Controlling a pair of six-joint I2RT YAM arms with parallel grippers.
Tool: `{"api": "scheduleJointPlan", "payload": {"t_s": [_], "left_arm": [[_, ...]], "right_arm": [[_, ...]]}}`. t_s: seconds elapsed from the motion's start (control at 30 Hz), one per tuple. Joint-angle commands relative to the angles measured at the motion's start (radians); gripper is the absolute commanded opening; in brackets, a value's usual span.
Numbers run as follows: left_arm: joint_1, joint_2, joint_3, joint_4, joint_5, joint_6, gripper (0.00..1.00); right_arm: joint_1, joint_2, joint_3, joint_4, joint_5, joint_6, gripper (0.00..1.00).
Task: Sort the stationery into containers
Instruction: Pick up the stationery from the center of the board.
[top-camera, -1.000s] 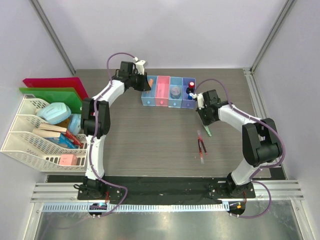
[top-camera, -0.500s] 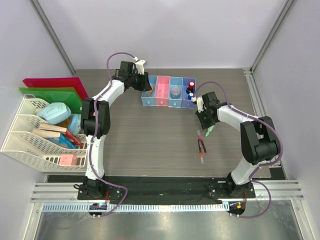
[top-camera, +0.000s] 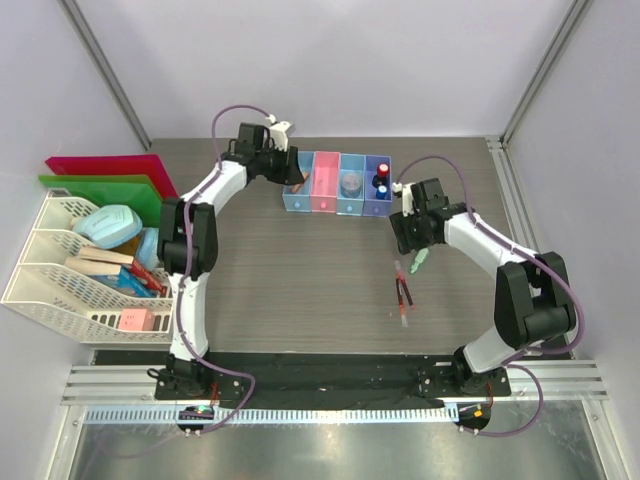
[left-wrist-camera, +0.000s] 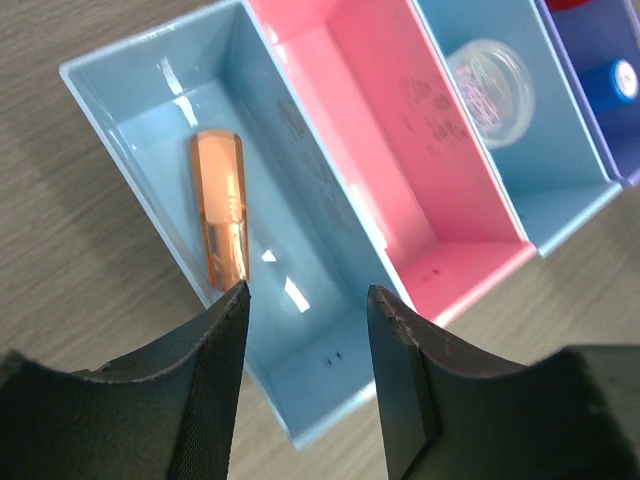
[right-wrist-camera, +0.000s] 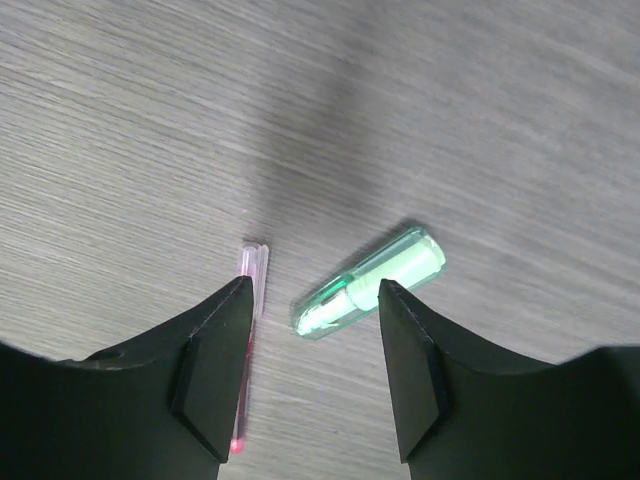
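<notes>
In the left wrist view the orange marker (left-wrist-camera: 220, 210) lies in the end light blue box (left-wrist-camera: 300, 330) of the containers (top-camera: 325, 205). My left gripper (left-wrist-camera: 308, 295) hangs open just above that box, with nothing between its fingers. The neighbouring pink box (left-wrist-camera: 400, 150) is bare. A clear round packet (left-wrist-camera: 490, 80) sits in the second light blue box, and a blue-capped bottle (left-wrist-camera: 620, 80) in the purple one. My right gripper (right-wrist-camera: 312, 290) is open above the table. Below it lie the green marker (right-wrist-camera: 370, 282) and a thin red pen (right-wrist-camera: 250, 300), both on the wood.
White mesh trays (top-camera: 60, 280) with pale blue objects and a pink block stand at the left edge, with red (top-camera: 100, 163) and green (top-camera: 100, 185) folders behind them. More red-and-black pens (top-camera: 403, 292) lie near the green marker. The arms arch over the table's left and right sides.
Both grippers have opened. The left one has let the orange marker drop into the end light blue box. The right one has pulled back a little from the green marker.
</notes>
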Motion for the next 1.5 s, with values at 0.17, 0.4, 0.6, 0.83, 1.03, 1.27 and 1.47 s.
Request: {"api": "scheduleJointPlan", "payload": {"t_s": [0.17,0.4,0.6,0.83,1.03,1.27,1.47], "left_arm": [[0.01,-0.264,-0.175,-0.048,0.018,0.182,0.57],[0.031,-0.404,-0.293,-0.098,-0.004,0.274,0.59],[0.038,-0.478,-0.331,-0.141,-0.01,0.305,0.62],[0.042,-0.522,-0.365,-0.161,-0.009,0.316,0.66],[0.053,-0.565,-0.428,-0.163,-0.001,0.32,0.67],[0.077,-0.584,-0.491,-0.155,-0.025,0.332,0.67],[0.09,-0.5,-0.503,-0.103,-0.148,0.303,0.67]], "right_arm": [[-0.103,0.049,0.016,-0.043,-0.027,0.222,0.57],[-0.146,0.107,0.015,-0.026,-0.098,0.276,0.56],[-0.146,0.164,0.022,-0.014,-0.119,0.294,0.54],[-0.144,0.194,0.03,0.007,-0.101,0.304,0.37],[-0.13,0.214,0.047,0.006,-0.089,0.291,0.08],[-0.094,0.191,0.09,-0.003,-0.069,0.265,0.01],[-0.069,0.155,0.202,-0.032,-0.082,0.25,0.01]]}}
